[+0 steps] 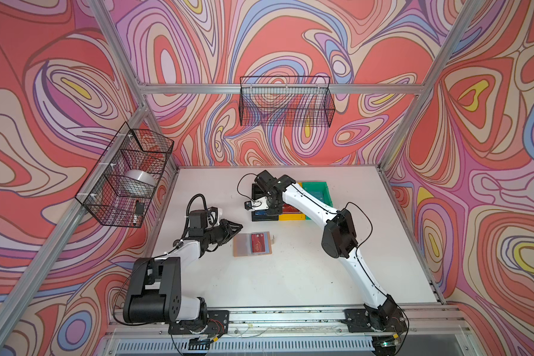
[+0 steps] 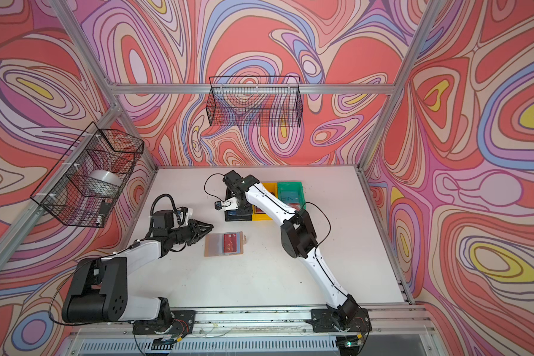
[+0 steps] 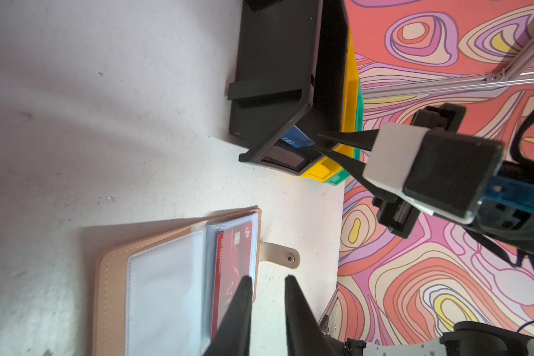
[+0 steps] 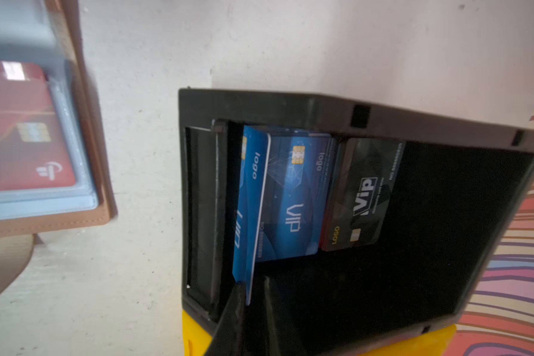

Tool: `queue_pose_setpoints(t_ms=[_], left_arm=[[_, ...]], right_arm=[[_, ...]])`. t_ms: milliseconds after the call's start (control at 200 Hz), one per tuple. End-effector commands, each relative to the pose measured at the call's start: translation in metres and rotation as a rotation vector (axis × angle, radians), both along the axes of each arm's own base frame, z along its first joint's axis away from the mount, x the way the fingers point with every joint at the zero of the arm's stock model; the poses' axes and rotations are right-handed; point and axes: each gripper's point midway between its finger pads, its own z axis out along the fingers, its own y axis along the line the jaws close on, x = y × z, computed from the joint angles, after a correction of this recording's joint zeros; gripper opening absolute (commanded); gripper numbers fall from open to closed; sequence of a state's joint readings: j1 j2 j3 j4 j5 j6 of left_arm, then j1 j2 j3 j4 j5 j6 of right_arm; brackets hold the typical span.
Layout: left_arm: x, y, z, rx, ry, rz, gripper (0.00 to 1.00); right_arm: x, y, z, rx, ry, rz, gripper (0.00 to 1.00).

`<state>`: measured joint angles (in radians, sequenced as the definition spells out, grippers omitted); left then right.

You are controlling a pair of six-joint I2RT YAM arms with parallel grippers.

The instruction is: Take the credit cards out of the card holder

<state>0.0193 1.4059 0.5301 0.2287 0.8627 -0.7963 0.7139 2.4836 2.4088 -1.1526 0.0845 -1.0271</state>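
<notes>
Apparently to drop it, the right pincer [image 4: 252,282] is slightly spread around the blue card [image 4: 250,200] in the bin [image 4: 290,101]; left pincer [image 3: 268,279] spread, empty.

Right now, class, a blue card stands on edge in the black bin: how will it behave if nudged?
The upright blue card stands on its thin edge in the black bin, so a nudge would probably topple it. Its glossy face likely slides easily.
</notes>
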Motion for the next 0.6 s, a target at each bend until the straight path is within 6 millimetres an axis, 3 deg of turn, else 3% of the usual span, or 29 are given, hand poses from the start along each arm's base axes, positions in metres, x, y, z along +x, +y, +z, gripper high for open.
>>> queue_pose_setpoints(t_ms=[0,160,346,466,596], left_arm=[[-0.007,0.000,-0.010,0.009,0.009,-0.003,0.23],[-0.011,0.000,-0.017,0.016,0.030,-0.003,0.23],[-0.016,0.000,-0.024,0.018,0.053,-0.004,0.22],[-0.020,0.001,-0.026,0.020,0.068,-0.003,0.23],[-0.027,0.001,-0.034,0.026,0.095,-0.004,0.23]], right_arm=[[0.010,0.002,0.002,0.018,-0.040,-0.028,0.19],[0.027,0.009,0.015,0.087,-0.133,-0.106,0.31],[0.018,0.018,0.030,0.149,-0.166,-0.121,0.34],[-0.005,0.024,0.046,0.235,-0.121,-0.161,0.33],[-0.043,0.034,0.067,0.383,-0.016,-0.234,0.33]])
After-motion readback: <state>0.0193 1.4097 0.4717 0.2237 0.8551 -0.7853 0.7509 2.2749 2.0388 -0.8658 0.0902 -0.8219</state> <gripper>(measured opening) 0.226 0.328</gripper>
